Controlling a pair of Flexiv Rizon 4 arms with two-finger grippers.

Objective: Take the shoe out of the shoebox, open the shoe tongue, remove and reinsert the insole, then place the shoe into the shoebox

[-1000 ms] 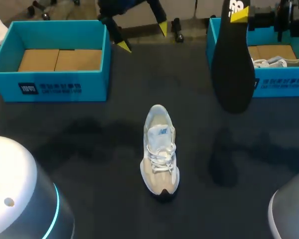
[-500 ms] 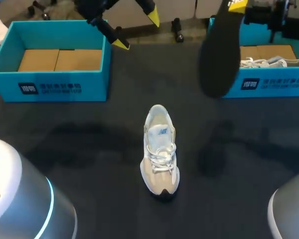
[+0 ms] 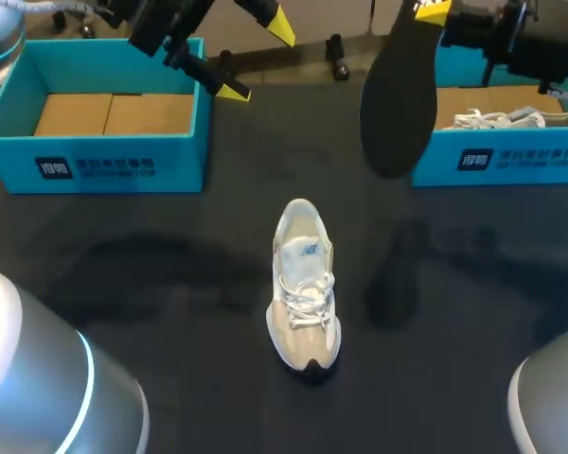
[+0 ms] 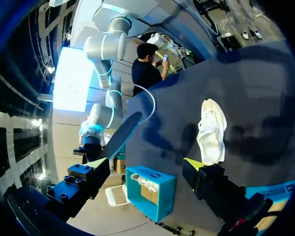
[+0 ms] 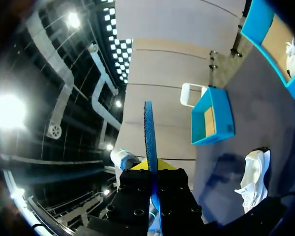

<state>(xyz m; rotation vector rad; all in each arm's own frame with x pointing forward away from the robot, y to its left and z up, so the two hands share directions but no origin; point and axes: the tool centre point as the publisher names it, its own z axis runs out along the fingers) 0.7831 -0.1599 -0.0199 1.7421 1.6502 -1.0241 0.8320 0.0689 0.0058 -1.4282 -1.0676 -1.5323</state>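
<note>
Shoe (image 3: 303,288) upright on the dark table (image 3: 170,284), toe toward the near edge, black insole (image 3: 398,95) hanging in the air, its top end pinched by the right gripper (image 3: 434,9), left gripper (image 3: 257,60) spread wide, holding nothing, raised beside the left shoebox (image 3: 95,161).

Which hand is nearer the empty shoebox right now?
Left. The left hand hangs open by the far corner of the empty shoebox; the right hand holds the insole up by the other shoebox.
</note>
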